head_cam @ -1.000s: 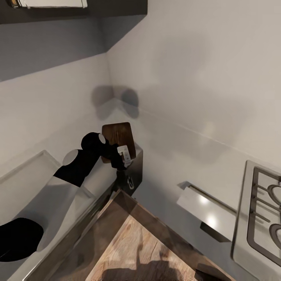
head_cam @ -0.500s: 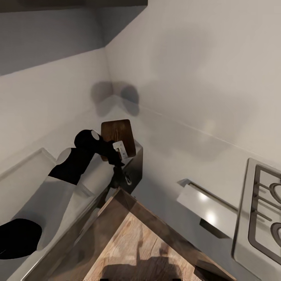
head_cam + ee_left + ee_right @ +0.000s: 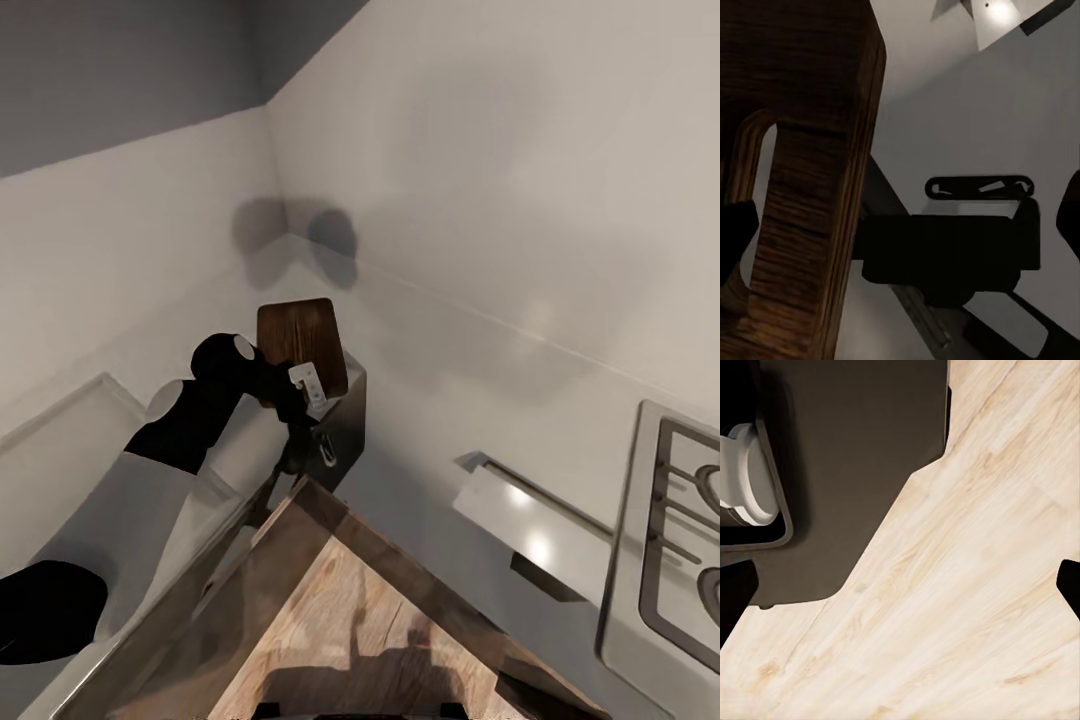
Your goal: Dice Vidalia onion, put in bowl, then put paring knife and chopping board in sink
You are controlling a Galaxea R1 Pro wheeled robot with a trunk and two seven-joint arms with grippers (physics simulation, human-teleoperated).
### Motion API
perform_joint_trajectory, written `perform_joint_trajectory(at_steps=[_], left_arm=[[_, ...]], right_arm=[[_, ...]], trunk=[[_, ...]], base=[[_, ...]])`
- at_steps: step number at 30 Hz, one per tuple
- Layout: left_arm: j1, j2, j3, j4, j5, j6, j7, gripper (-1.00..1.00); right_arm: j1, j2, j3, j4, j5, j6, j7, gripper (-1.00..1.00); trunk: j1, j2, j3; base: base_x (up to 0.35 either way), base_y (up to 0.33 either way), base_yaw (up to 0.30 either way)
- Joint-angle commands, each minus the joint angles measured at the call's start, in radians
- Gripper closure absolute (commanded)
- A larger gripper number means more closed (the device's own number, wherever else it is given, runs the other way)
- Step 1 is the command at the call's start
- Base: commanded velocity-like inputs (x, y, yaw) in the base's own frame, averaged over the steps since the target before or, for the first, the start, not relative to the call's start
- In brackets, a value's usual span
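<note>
Chopping board (image 3: 300, 345) beside open left hand (image 3: 300, 395) at countertop (image 3: 420, 400) corner edge, right hand's state unclear.

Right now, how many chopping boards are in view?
1: the chopping board stands in the countertop corner. Others may lie out of frame.

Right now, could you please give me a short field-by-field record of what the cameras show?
held item: none; dark brown wooden chopping board with visible grain, resting at the counter corner
left end effector: open, fingertips apart by the board
left wrist view: board seen close up, a slot cut through it
surface below: smooth grey glossy countertop running into a wall corner
right side of head view: metal stove grate
right end effector: open, fingertips apart over pale wood flooring
</note>
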Motion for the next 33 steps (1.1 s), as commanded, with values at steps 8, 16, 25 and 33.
perform_joint_trajectory(at_steps=[8,16,25,33], left_arm=[[-0.001,0.007,-0.001,-0.009,-0.004,0.01,-0.052,-1.0],[-0.001,0.013,0.001,-0.053,-0.004,0.011,-0.065,-1.0],[-0.001,0.014,0.058,-0.093,-0.005,0.009,-0.083,-1.0],[-0.001,0.046,0.059,-0.08,-0.006,0.009,-0.08,-1.0]], right_arm=[[0.0,0.0,-0.001,0.001,-0.003,-0.004,0.004,-1.0],[0.0,0.0,-0.001,0.001,-0.003,-0.004,0.004,-1.0],[0.0,0.0,-0.001,0.001,-0.003,-0.004,0.004,-1.0],[0.0,0.002,-0.001,0.001,-0.003,-0.004,0.004,-1.0]], trunk=[[0.0,-0.002,-0.014],[0.0,-0.002,-0.028],[0.0,-0.002,-0.039],[0.0,-0.002,-0.039]], base=[[0.0,0.0,0.0],[0.0,0.0,0.0],[0.0,0.0,0.0],[0.0,0.0,0.0]])
